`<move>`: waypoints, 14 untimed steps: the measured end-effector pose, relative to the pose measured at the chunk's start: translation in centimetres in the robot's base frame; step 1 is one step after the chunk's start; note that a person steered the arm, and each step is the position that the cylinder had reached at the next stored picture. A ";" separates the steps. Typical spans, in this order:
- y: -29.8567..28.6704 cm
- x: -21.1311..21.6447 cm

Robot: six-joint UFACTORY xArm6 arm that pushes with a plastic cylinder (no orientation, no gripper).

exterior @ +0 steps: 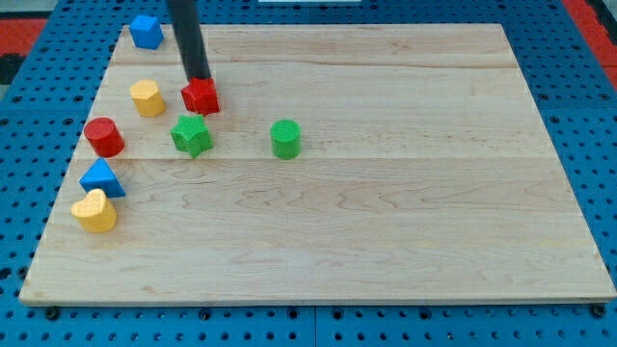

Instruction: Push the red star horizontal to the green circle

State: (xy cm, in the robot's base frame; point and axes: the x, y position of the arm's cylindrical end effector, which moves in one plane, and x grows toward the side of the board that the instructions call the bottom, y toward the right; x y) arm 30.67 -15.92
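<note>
The red star (201,96) lies in the upper left part of the wooden board (386,212). The green circle (285,139) stands to its right and lower in the view. My tip (198,79) is at the red star's top edge, touching or nearly touching it, with the dark rod rising to the view's top. The green star (191,135) lies just below the red star.
A blue block (146,31) sits at the top left corner. A yellow block (147,98) is left of the red star. A red cylinder (103,137), a blue triangle (101,178) and a yellow heart (94,211) line the left edge.
</note>
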 end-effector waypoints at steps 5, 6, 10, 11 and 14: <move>4.7 2.4; 10.3 2.1; 15.3 1.2; 5.0 -0.4; 11.9 5.8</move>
State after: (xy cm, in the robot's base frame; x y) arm 36.47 -4.03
